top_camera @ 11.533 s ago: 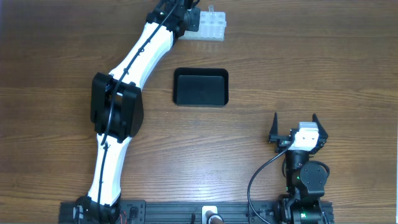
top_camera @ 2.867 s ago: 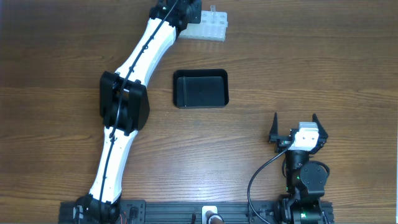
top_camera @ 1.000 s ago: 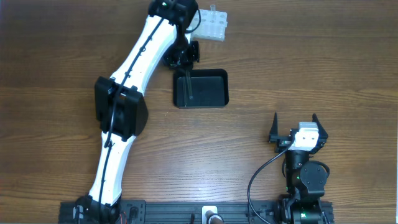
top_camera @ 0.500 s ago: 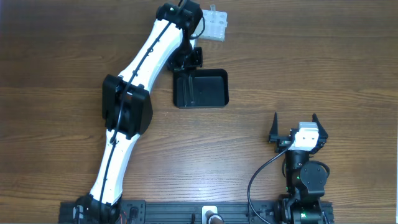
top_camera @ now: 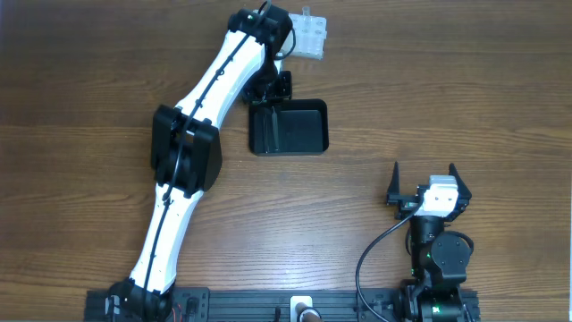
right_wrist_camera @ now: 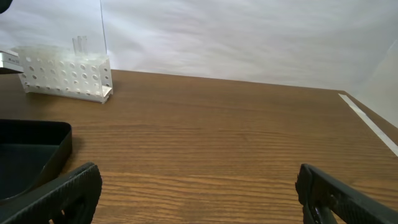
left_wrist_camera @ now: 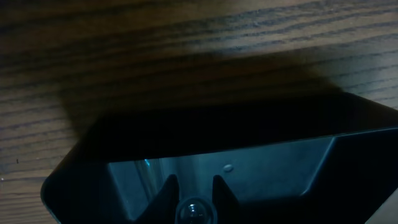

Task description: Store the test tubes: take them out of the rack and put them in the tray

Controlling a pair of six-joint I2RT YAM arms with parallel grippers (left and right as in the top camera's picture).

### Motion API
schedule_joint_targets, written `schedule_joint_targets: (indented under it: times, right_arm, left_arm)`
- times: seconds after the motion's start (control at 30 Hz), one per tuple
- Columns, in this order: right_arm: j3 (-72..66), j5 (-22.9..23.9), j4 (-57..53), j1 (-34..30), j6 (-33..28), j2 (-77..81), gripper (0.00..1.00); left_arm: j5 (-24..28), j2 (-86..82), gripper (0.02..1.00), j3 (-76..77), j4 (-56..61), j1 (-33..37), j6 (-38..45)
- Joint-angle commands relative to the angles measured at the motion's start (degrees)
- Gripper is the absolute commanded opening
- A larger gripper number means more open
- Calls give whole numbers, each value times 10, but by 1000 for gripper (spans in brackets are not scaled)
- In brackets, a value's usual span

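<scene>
The black tray (top_camera: 304,143) lies mid-table, and the white rack (top_camera: 304,38) stands behind it with a clear tube (top_camera: 306,13) upright in it. My left gripper (top_camera: 268,92) hangs over the tray's far left corner. In the left wrist view its fingers (left_wrist_camera: 168,186) sit close on either side of the round end of a test tube (left_wrist_camera: 194,211), low inside the tray (left_wrist_camera: 273,168). My right gripper (top_camera: 422,190) rests open near its base, holding nothing. Its wrist view shows that gripper (right_wrist_camera: 199,205), the rack (right_wrist_camera: 62,73) and a tray corner (right_wrist_camera: 37,149).
Bare wooden tabletop surrounds the tray and rack. A white wall (right_wrist_camera: 249,37) stands behind the table's far edge.
The left gripper came from the rack to the tray with a tube and lowered it in. Over the last half second it barely shifted. The right arm has not moved.
</scene>
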Motion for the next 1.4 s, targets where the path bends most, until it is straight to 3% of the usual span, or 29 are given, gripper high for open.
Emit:
schedule_joint_targets:
  times: [0.03,0.53,0.73,0.8,0.93,1.03,1.2,1.4]
  right_arm:
    - [-3,-4,-2,-4,0,-5,991]
    - [-3,-4,-2,-4,0,-5,993]
    - [-3,-4,-2,-4,0,-5,993]
    - [-3,-4,-2,-4,0,-5,993]
    - [-3,-4,-2,-4,0,-5,991]
    - [-3,-4,-2,-4,0,-5,991]
    - [-3,-4,-2,-4,0,-5,993]
    - [-3,-4,-2,-4,0,-5,991]
  left_arm:
    - [4,12,207,3,3,0,-8]
    - [5,-36,275,3,-3,0,-8]
    - [-78,-141,500,3,7,0,-8]
    - [-110,-166,641,3,17,3,-8]
    - [-176,-213,812,3,34,4,-8]
    - [-204,-242,998,3,38,4,-8]
    - [-269,-293,998,-25,55,4,-8]
    - [-282,-432,998,-220,192,7,-7]
